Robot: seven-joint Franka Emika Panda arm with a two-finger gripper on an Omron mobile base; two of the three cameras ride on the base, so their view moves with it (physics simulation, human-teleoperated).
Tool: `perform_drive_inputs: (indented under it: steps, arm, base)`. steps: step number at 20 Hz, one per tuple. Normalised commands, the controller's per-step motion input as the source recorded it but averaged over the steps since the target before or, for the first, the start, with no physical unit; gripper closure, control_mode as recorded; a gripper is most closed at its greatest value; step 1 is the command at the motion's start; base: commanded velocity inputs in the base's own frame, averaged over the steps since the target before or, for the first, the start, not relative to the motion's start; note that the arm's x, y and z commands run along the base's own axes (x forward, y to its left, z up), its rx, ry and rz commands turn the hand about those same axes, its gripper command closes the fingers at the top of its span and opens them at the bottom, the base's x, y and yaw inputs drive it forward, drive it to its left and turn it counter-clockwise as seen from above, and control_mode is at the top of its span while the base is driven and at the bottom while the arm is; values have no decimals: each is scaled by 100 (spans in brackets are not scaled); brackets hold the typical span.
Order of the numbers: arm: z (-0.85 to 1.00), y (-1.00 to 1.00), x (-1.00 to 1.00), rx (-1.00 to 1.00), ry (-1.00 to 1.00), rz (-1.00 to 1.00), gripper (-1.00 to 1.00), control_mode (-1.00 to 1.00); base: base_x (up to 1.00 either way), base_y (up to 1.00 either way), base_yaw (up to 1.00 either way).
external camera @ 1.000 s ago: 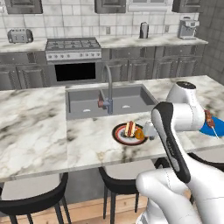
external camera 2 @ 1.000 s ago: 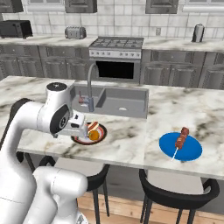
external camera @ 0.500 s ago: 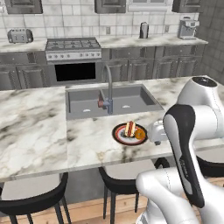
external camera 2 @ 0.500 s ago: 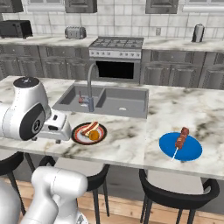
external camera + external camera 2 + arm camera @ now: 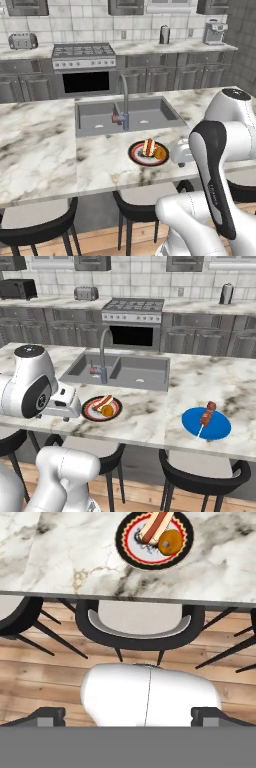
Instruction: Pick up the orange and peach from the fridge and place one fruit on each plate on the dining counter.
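Observation:
A plate with a dark rim, red ring and pale centre [image 5: 136, 150] [image 5: 90, 411] [image 5: 131, 543] sits on the dining counter [image 5: 40, 150] in front of the sink. A small round orange fruit [image 5: 160, 153] [image 5: 107, 411] [image 5: 170, 542] rests on it beside a hot-dog-like item [image 5: 155, 524]. I cannot tell whether it is the orange or the peach. The other fruit and the fridge are out of view. A blue plate [image 5: 220, 428] carries a sausage skewer [image 5: 206, 413]. My gripper [image 5: 181, 159] [image 5: 65, 416] [image 5: 129, 714] hangs beside the rimmed plate at the counter's front edge, open and empty.
The sink [image 5: 125, 368] and tap [image 5: 102, 353] lie behind the plates. Dark stools [image 5: 45, 225] [image 5: 200, 476] [image 5: 140, 629] stand under the counter's front edge over a wooden floor. The stove [image 5: 82, 52] and wall counter run along the back.
The hand has drawn back from over the rimmed plate toward the counter's front edge, and the arm's upper links have swung back. The fruit stays on the plate.

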Motion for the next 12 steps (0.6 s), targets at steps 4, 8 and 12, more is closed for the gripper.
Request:
perform_drive_inputs:
  steps: [4, 8, 12]
  arm:
    - [0, 0, -1, 0, 0, 0, -100, -100]
    - [0, 0, 0, 0, 0, 0, -100, 100]
    - [0, 0, 0, 0, 0, 0, -100, 100]
  base:
    - [0, 0, 0]
    - [-81, 11, 5]
    - [-70, 51, 31]
